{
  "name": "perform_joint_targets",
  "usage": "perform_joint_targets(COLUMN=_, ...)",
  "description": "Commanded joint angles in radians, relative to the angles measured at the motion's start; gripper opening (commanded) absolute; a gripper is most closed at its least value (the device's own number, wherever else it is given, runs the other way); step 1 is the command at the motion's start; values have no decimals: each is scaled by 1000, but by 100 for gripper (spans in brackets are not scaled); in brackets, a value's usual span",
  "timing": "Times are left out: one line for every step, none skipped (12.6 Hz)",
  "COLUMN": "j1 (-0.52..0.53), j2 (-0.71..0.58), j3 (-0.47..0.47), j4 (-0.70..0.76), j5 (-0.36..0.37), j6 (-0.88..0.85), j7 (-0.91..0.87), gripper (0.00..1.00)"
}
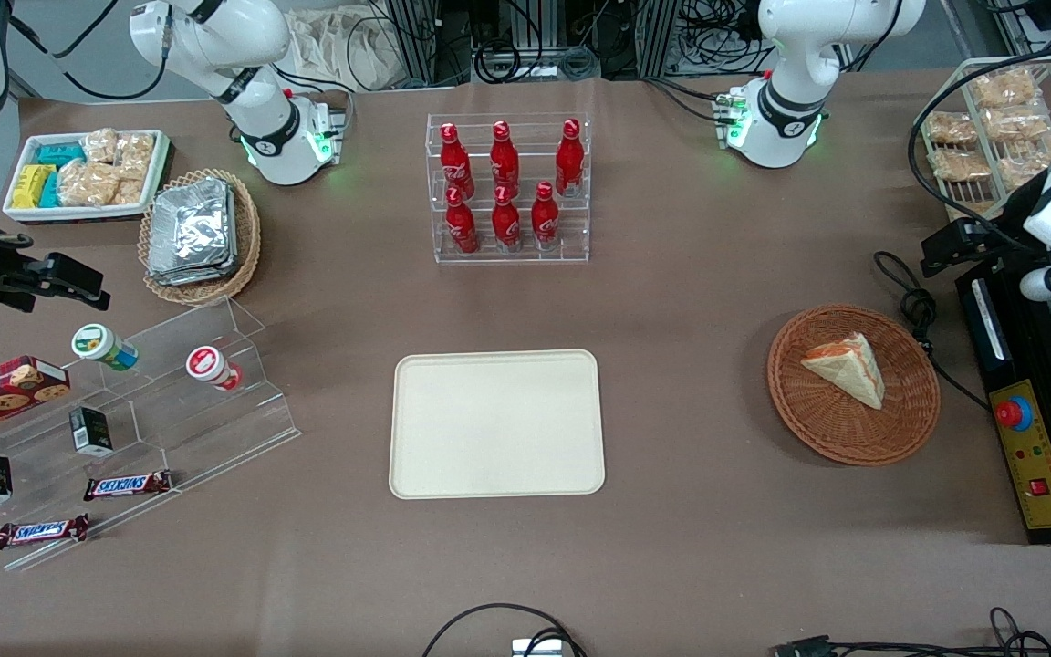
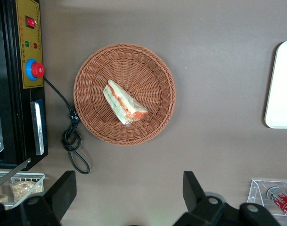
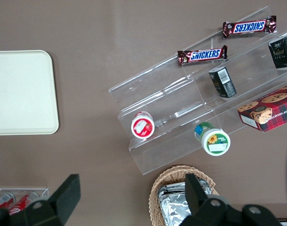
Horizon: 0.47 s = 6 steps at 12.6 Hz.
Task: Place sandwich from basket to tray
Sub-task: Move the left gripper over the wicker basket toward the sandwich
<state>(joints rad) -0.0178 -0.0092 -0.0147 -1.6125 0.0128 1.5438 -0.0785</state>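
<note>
The sandwich (image 1: 847, 367) (image 2: 124, 103), a pale wedge with orange filling along its edge, lies in the round reddish-brown basket (image 1: 817, 429) (image 2: 157, 70) toward the working arm's end of the table. The cream tray (image 1: 496, 424) (image 2: 282, 84) (image 3: 20, 92) lies flat and bare at the table's middle. My left gripper (image 1: 941, 251) (image 2: 129, 190) hangs high above the table, a little farther from the front camera than the basket and off toward the table's end. It is open wide, with only bare table showing between its fingers. It touches neither basket nor sandwich.
A black control box (image 1: 1027, 456) with a red button and a coiled black cable (image 1: 913, 306) lie close beside the basket. A clear rack of red bottles (image 1: 507, 187) stands farther back than the tray. A tan basket of foil packets (image 1: 200, 235) and an acrylic snack shelf (image 1: 124, 401) sit toward the parked arm's end.
</note>
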Motion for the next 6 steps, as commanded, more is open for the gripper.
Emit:
perform_joint_targets(j1=-4, j2=8, j3=9, j4=34, j5=-11, j6=-19, j7=16, gripper=100)
perform_joint_targets(j1=-2, j2=9, j3=9, j4=37, j5=-11, j6=-17, j7=20, gripper=100)
perform_joint_targets(j1=-2, j2=18, j3=9, j4=37, j5=-5, j6=-19, j7=20, gripper=100)
perform_joint_targets(j1=-2, j2=21, j3=9, j4=33, j5=-1, j6=-19, j7=22, gripper=100)
perform_joint_targets(j1=1, j2=21, j3=10, j4=26, j5=-1, j6=-17, j7=22, gripper=100)
perform_joint_targets(j1=2, j2=35, j3=12, j4=26, j5=4, j6=-16, j7=17, gripper=100)
